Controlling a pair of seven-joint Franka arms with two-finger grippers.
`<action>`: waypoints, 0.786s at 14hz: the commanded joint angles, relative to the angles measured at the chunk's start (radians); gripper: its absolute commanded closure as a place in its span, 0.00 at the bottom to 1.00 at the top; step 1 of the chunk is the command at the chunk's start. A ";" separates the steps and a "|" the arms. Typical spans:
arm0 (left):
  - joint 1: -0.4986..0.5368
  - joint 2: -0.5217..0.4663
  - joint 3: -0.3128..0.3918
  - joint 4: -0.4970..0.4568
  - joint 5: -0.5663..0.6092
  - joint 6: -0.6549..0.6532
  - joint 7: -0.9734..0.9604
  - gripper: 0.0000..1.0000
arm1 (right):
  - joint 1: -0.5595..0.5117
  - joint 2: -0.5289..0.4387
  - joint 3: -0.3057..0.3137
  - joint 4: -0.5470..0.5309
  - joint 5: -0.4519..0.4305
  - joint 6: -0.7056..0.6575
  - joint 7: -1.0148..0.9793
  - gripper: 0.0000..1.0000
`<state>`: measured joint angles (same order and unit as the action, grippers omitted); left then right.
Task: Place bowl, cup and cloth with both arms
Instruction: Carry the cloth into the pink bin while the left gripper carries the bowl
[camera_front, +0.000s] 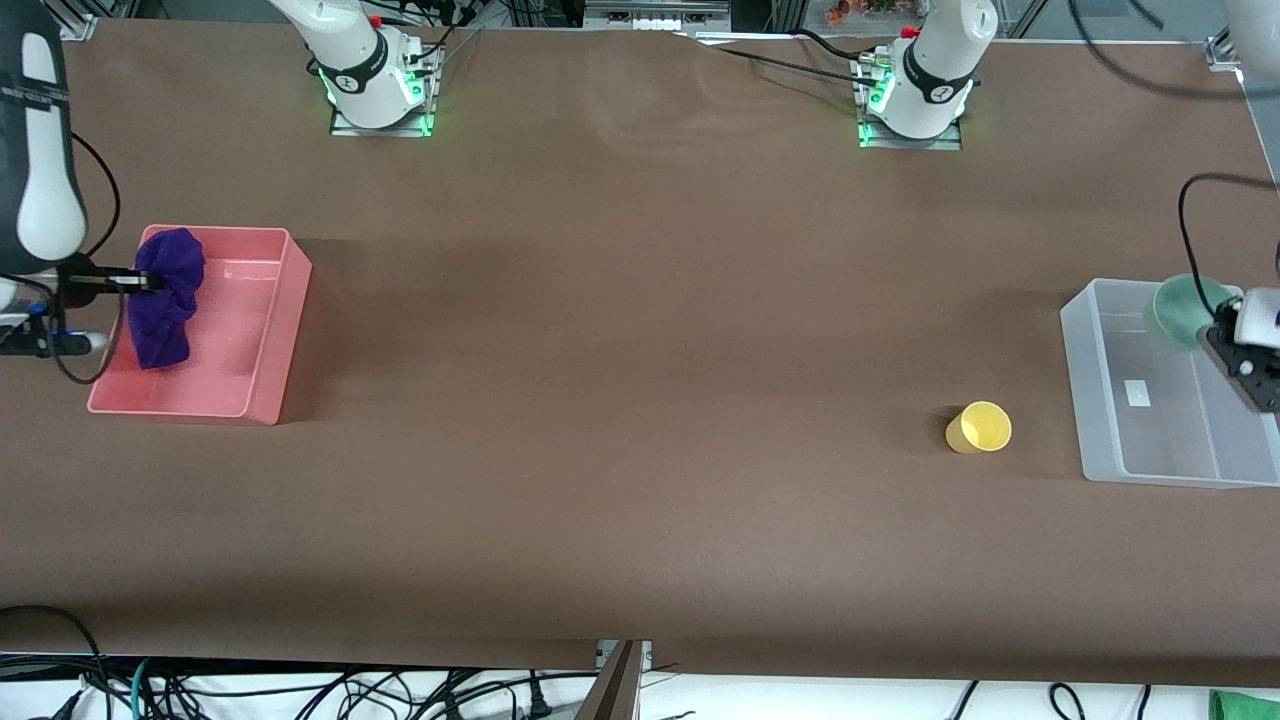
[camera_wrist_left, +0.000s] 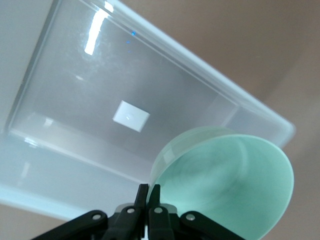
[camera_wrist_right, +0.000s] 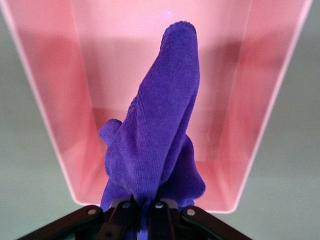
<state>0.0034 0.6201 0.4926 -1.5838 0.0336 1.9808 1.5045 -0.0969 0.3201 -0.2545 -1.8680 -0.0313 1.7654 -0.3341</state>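
Observation:
My left gripper (camera_front: 1212, 325) is shut on the rim of the mint-green bowl (camera_front: 1185, 308) and holds it tilted over the clear plastic bin (camera_front: 1100, 400); in the left wrist view the bowl (camera_wrist_left: 235, 185) hangs over the bin (camera_wrist_left: 60, 150) from my gripper (camera_wrist_left: 149, 189). My right gripper (camera_front: 150, 282) is shut on the purple cloth (camera_front: 165, 300), which hangs over the pink bin (camera_front: 275, 330); the right wrist view shows the cloth (camera_wrist_right: 160, 135) draping from my gripper (camera_wrist_right: 145, 202) above the pink bin (camera_wrist_right: 260, 110). The yellow cup (camera_front: 979, 428) stands upright on the table beside the clear bin.
The brown table (camera_front: 640, 400) stretches between the two bins. The arm bases (camera_front: 375, 85) stand along the edge farthest from the front camera. Cables hang past the table's nearest edge.

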 joint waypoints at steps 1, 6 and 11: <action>0.017 0.130 -0.005 0.107 -0.056 0.068 0.054 1.00 | 0.011 -0.023 -0.034 -0.107 -0.015 0.080 -0.017 1.00; 0.017 0.179 -0.019 0.104 -0.096 0.135 0.055 0.01 | 0.014 -0.035 -0.039 -0.102 -0.013 0.089 -0.019 0.00; 0.004 0.023 -0.019 0.145 -0.194 -0.040 0.010 0.00 | 0.017 -0.070 0.087 0.223 -0.007 -0.251 -0.013 0.00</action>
<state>0.0074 0.7450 0.4774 -1.4475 -0.1064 2.0425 1.5183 -0.0829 0.2674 -0.2213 -1.7760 -0.0345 1.6255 -0.3367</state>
